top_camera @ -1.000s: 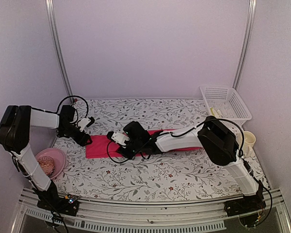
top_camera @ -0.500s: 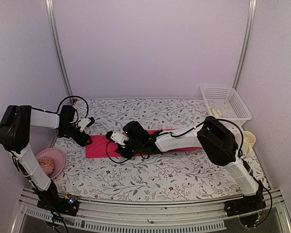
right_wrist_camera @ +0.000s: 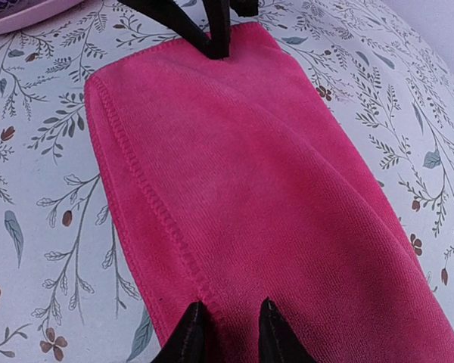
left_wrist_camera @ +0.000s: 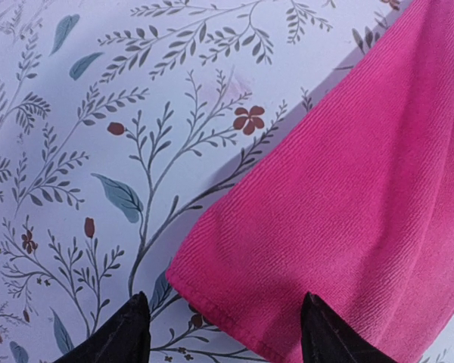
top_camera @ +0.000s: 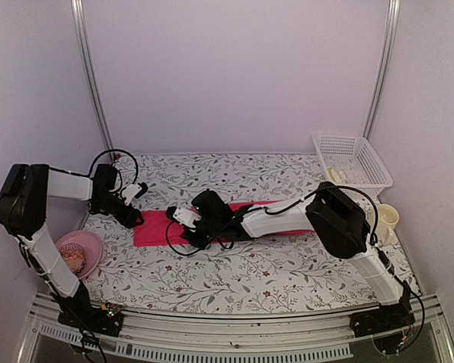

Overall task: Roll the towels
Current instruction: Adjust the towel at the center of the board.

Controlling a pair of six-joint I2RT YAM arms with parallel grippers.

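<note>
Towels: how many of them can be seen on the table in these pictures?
1. The pink towel lies near the middle of the table. Some pale things in the white basket are too small to identify, so another may be hidden.

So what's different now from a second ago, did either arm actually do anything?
The right claw edged slightly leftward over the pink towel and drew its fingers in, closing around the towel's hem. The left claw stayed open astride the towel's corner, not gripping it. The towel, the pink bowl and the white basket did not move.
</note>
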